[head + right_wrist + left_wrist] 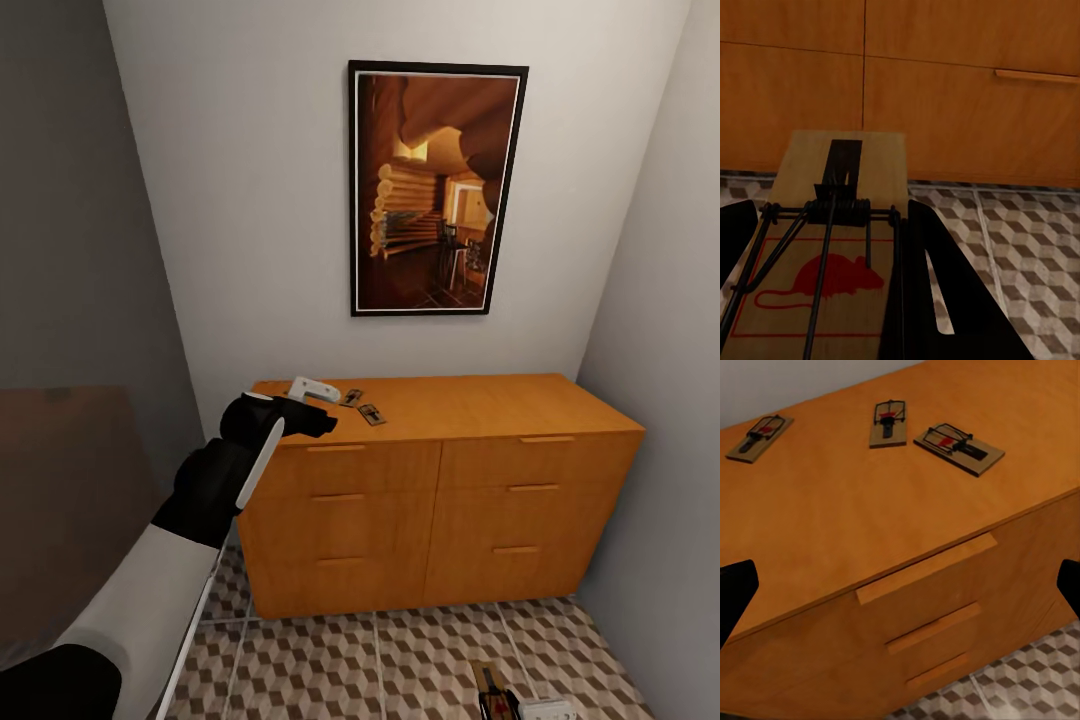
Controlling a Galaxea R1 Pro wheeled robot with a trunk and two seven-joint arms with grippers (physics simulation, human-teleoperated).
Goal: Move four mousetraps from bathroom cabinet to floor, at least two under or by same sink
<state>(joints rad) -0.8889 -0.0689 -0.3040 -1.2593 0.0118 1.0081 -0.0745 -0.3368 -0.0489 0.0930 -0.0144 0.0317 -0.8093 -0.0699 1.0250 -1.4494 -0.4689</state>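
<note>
Three small flat brown wooden mousetraps with dark wire and a red spot lie on top of the low orange-brown wooden cabinet (440,480), all ahead of the left pincer (900,585), whose black fingertips (735,592) stand wide apart with nothing between them, released. Going left to right in the left wrist view: the first mousetrap (760,437) sits apart toward the back wall, the second mousetrap (889,422) lies near the middle, and the third mousetrap (960,448) rests just beside it, angled. In the head view the left pincer (315,390) hovers at the cabinet's left end, close to the pair of traps.

A fourth mousetrap (832,240), printed with a red mouse outline, is held in the right pincer (817,300), black fingers clenched against its two long edges, above the bathroom floor (400,660) of brown, beige and white cube-pattern tiles, in front of the cabinet's drawer fronts. The head view shows it low at the lower edge (495,690).

Each trap looks light and stiff, probably easy to slide on the smooth wooden top; the thin board offers little height, so the long edges seem the safest hold, clear of the sprung wire. Count: four traps, one cabinet with six slim bar handles, one framed picture (435,190) on the wall.
</note>
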